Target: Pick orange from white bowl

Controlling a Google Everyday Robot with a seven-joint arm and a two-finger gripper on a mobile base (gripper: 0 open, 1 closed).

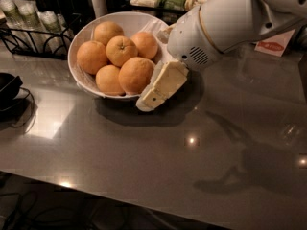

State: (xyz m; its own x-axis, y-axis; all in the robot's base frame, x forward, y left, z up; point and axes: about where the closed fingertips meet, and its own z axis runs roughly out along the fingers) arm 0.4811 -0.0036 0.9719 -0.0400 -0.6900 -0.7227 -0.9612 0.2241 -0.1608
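— If I ran a hand over this scene, what would I feel?

— Six round oranges with matte, dimpled skin, heaped in a wide, deep white bowl (79, 44) with a thin rim. Crinkled white paper shows along its far right side. It stands on a smooth grey counter (144, 157) dotted with small glints. A bulky, glossy white arm (230, 18) enters from the upper right and ends in a blocky cream gripper (152, 98).

— Where is the orange I want, against that gripper?

— The orange (136, 74), the largest, sits at the front right of the pile, inside the bowl. The gripper slants down just outside the bowl's right rim, its tip well above the counter. It is immediately right of the orange, with no bowl wall between them. Nothing shows in its grasp.

— What can't you make out?

— Whether the gripper is open or closed: seen side-on, it reads as one wedge. The arm hides part of the bowl's right rim and is cut off at the top edge. A dark wire rack (33, 32) at upper left is dim.
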